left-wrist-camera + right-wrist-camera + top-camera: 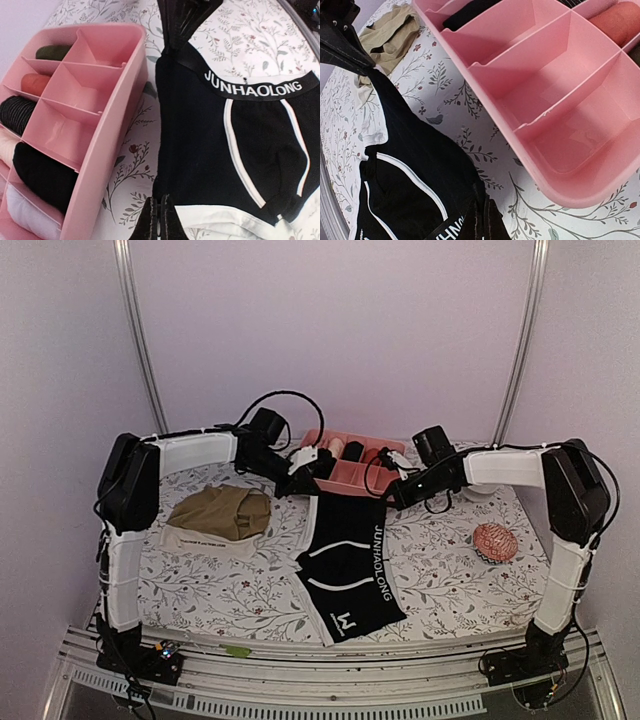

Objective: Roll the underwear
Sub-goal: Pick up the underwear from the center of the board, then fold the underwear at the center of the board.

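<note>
A black underwear [345, 570] with white trim and a JUNHAOLONG waistband is held up off the table by its far edge, its near part towards the middle of the table. My left gripper [298, 478] is shut on its far left corner, by the white hem; the left wrist view shows the closed fingers [160, 217] pinching black fabric [200, 140]. My right gripper [393, 495] is shut on the far right corner, at the end of the waistband, with its jaws [487, 222] closed on the cloth [415, 165]. An olive-brown underwear [220, 515] with a cream waistband lies crumpled at the left.
A pink divided box [352, 462] stands just behind both grippers, some compartments holding rolled items [40, 175] and others bare [560, 85]. A red-and-white patterned ball [494, 541] sits at the right. The table has a floral cloth [450, 580].
</note>
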`<state>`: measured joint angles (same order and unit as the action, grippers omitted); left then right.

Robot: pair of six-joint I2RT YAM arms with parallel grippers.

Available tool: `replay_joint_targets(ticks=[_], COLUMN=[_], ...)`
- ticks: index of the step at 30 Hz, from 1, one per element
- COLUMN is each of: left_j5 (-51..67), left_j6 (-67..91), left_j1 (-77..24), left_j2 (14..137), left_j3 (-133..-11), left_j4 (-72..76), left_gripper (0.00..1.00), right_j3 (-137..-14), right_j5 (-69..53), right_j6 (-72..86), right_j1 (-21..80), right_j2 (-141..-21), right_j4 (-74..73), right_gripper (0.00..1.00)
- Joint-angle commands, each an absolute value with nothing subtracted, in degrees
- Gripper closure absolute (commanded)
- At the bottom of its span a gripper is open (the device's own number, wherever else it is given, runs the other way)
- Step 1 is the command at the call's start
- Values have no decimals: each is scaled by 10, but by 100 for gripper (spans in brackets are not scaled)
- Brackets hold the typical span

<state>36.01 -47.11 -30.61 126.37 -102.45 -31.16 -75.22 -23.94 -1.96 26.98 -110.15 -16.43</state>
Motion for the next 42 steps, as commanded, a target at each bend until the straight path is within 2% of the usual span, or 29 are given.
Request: replay_joint_targets(ticks=[1,11,16,23,26,30,42], left_j5=[396,450,458,407,364,362,382], left_j6=[-472,-380,-279,-221,-217,-236,-371], left_j1=[-326,-388,-407,-356,-315,-278,-282], left_j2=[1221,1098,1148,1243,1266,1293,1184], left_j3=[-962,-757,-726,-769,-815,-892,-879], left_j4=[-314,-269,-255,-262,-263,-302,-360], left_gripper=[100,100,100,100,100,100,100], right_j3=[-730,-619,-555,-563,-593,-645,-717], right_j5=[-281,-325,-330,-338,-341,-334,-327], right_j6=[-36,-14,24,60,83,109,50], right_j1=[276,334,352,352,353,352,344], right_j2=[-1057,-1014,-1034,-1091,-1118,-1135,-1079], right_j4=[-177,-170,-131,-93,-78,-77,-183], right_gripper=[100,100,100,100,100,100,100])
